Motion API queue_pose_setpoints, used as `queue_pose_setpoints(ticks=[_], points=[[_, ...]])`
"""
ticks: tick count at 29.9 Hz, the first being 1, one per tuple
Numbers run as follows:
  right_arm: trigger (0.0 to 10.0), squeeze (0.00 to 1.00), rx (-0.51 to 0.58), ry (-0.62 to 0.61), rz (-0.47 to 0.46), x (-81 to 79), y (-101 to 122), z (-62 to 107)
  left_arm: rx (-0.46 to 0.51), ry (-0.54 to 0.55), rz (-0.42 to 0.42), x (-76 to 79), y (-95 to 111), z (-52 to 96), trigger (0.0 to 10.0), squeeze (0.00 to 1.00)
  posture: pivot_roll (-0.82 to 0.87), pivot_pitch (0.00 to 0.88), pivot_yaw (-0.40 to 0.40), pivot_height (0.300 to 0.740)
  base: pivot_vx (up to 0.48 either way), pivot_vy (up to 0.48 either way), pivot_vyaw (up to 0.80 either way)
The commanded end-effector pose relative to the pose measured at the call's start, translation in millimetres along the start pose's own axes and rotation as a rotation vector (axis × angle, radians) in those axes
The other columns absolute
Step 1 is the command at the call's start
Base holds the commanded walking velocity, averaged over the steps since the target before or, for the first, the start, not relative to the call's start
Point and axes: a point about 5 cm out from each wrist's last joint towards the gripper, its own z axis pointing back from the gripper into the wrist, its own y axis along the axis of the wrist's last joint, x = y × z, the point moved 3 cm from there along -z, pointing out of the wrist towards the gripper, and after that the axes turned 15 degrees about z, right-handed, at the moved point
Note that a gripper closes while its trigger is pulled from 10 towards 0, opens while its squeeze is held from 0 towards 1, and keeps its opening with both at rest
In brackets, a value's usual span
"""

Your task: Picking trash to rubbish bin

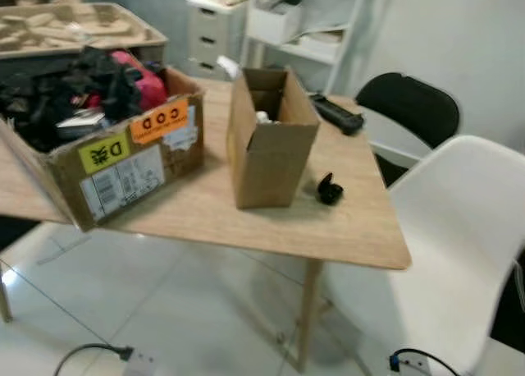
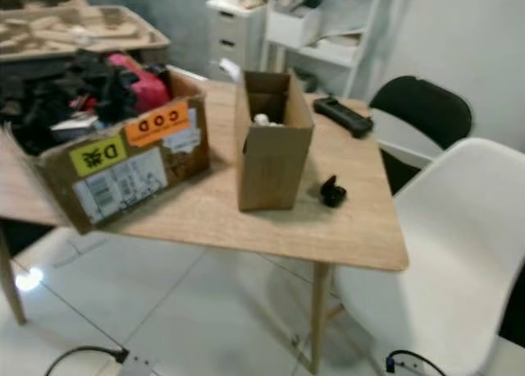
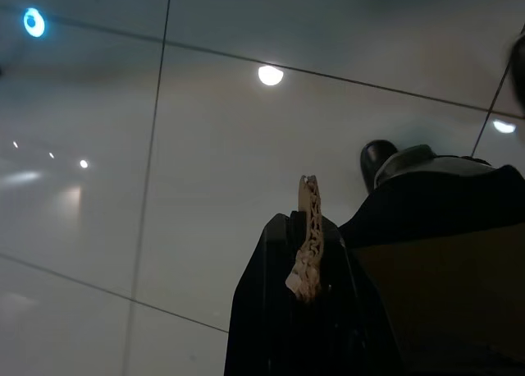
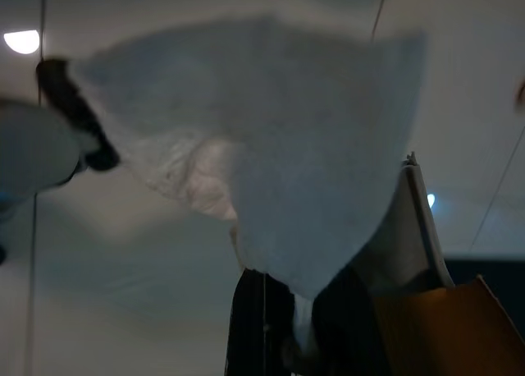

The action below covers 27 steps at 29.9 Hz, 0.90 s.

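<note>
Trash scrap [image 3: 308,245], a crumpled pale strip, sits clamped in the left gripper [image 3: 305,253] at lower center of its wrist view, above the tiled floor [image 3: 164,187]. Right gripper [image 4: 287,327] pinches a white tissue [image 4: 271,162]. Wooden table [image 1: 344,220] holds cardboard boxes.

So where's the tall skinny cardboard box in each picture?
Left eye view: tall open cardboard box stands mid-table, slightly right of centre.
Right eye view: same box, middle of the table.
Left wrist view: not there.
Right wrist view: not there.
Shared landmark: the small black object just right of it.
</note>
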Motion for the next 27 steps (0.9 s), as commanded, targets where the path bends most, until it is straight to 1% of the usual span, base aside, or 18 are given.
queue_pose_setpoints(ticks=[1, 6, 8, 11, 16, 20, 25, 27], points=[[10.0, 0.0, -0.012, -0.005, -0.008, 2.9, -4, -0.3, -0.168, -0.013, -0.008, 6.5, -49, 5.8, 10.0, 0.0, 0.05, 0.09, -0.05, 0.74, 0.0, 0.0, -0.8], [10.0, 0.0, -0.004, -0.004, -0.001, 3.3, -3, -0.3, -0.168, -0.011, -0.002, 6.7, -48, 5.7, 10.0, 0.0, 0.05, 0.089, -0.051, 0.74, 0.0, 0.0, -0.8], [10.0, 0.0, 0.001, -0.004, -0.013, 3.3, -2, -0.3, -0.167, -0.011, 0.004, 6.8, -48, 5.6, 10.0, 0.0, 0.05, 0.089, -0.051, 0.74, 0.0, 0.0, -0.76], [10.0, 0.0, 0.009, -0.005, -0.014, 3.5, 0, -0.3, -0.162, -0.005, 0.021, 6.4, -48, 5.5, 10.0, 0.0, 0.05, 0.09, -0.048, 0.74, 0.0, 0.0, 0.0], [10.0, 0.0, 0.012, -0.004, -0.015, 3.7, 1, -0.3, -0.171, 0.006, 0.014, 4.5, -48, 5.6, 10.0, 0.0, 0.05, 0.09, -0.049, 0.74, 0.0, 0.0, 0.0], [10.0, 0.0, 0.016, -0.002, -0.011, 3.8, 1, -0.3, -0.193, 0.035, 0.018, -2.1, -51, 6.5, 10.0, 0.0, 0.04, 0.09, -0.05, 0.74, 0.0, 0.0, 0.0], [10.0, 0.0, 0.019, 0.001, -0.007, 3.9, 1, -0.3, -0.211, 0.061, 0.039, -11.2, -54, 8.2, 10.0, 0.0, 0.04, 0.083, -0.051, 0.74, 0.28, 0.0, 0.0], [10.0, 0.0, 0.02, 0.001, -0.005, 3.9, 1, -0.3, -0.211, 0.061, 0.041, -11.7, -55, 8.3, 10.0, 0.0, 0.04, 0.082, -0.051, 0.74, 0.337, 0.0, 0.0]])
